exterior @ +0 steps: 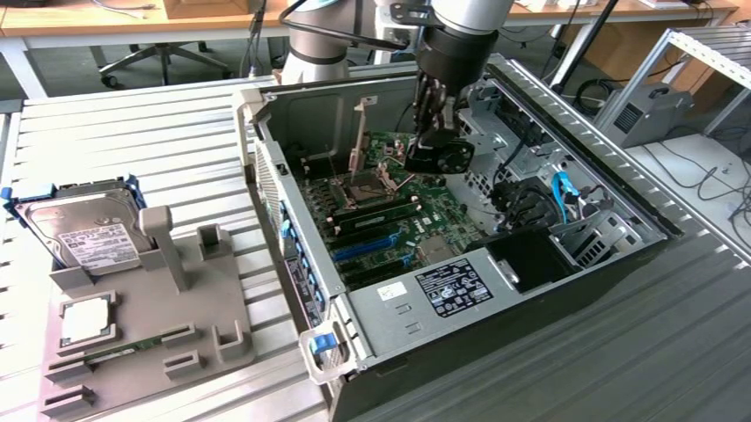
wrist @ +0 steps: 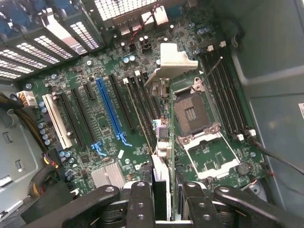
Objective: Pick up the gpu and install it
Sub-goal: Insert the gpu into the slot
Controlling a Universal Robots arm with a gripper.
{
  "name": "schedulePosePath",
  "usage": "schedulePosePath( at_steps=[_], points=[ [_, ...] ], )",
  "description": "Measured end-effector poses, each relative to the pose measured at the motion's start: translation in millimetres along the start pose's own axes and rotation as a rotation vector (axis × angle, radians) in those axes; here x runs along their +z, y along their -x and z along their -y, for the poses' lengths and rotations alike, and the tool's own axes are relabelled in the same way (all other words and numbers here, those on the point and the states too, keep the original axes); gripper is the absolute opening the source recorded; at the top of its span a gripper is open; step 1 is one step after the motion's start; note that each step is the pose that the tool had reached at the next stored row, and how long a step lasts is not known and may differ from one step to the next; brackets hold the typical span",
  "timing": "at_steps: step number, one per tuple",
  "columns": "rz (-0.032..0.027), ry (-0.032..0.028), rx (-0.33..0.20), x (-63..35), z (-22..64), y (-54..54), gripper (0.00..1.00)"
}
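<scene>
Our black end effector (wrist: 164,192) is clamped on the gpu (wrist: 160,171), a thin green circuit card seen edge-on with an angled silver metal bracket (wrist: 172,59) at its far end. We see it held inside the open black computer case (exterior: 528,334) on the slatted tabletop (exterior: 129,132), over the green motherboard (wrist: 90,147), between the long black expansion slots (wrist: 137,102) and the open silver processor socket (wrist: 192,114).

Graphics card (wrist: 162,142), thin green board seen edge-on, silver bracket (wrist: 173,59) at far end, upright on its edge, clamped in gripper (wrist: 166,190), over motherboard (wrist: 223,156), between expansion slots (wrist: 108,107) and processor socket (wrist: 192,114)
</scene>
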State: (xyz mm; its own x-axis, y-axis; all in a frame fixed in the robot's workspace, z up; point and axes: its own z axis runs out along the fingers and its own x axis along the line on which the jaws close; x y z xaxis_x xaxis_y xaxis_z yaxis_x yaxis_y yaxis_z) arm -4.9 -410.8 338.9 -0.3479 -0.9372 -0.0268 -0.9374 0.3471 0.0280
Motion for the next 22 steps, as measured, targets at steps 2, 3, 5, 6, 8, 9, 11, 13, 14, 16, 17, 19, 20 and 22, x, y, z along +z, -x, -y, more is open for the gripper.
schedulePosePath(
  at_steps=[2, 3, 5, 6, 8, 9, 11, 13, 14, 16, 17, 19, 20, 22],
  points=[
    [-0.0002, 0.0002, -0.008, 0.0, 0.0, 0.0, 0.29],
    [-0.0002, 0.0003, -0.013, 0.0, 0.0, 0.0, 0.29],
    [-0.0004, 0.0005, -0.02, 0.1, 0.0, 0.0, 0.29],
    [-0.0006, 0.0006, -0.024, 0.0, 0.0, 0.0, 0.29],
    [-0.0008, 0.0009, -0.032, 0.1, 0.0, 0.0, 0.29],
    [-0.0007, 0.001, -0.036, 0.1, 0.0, 0.0, 0.29],
    [-0.001, 0.0011, -0.044, 0.1, 0.0, 0.0, 0.29],
    [-0.0012, 0.0014, -0.052, 0.1, 0.0, 0.0, 0.29],
    [-0.0014, 0.0015, -0.055, 0.1, 0.0, 0.0, 0.29],
    [-0.0016, 0.0017, -0.064, 0.1, 0.0, 0.0, 0.29],
    [-0.0022, 0.0021, -0.079, 0.0, 0.0, 0.0, 0.29],
    [-0.0024, 0.0023, -0.087, 0.0, 0.0, 0.0, 0.29],
    [-0.0025, 0.0024, -0.091, 0.0, 0.0, 0.0, 0.29],
    [-0.0027, 0.0027, -0.099, 0.0, 0.0, 0.0, 0.29]
  ],
)
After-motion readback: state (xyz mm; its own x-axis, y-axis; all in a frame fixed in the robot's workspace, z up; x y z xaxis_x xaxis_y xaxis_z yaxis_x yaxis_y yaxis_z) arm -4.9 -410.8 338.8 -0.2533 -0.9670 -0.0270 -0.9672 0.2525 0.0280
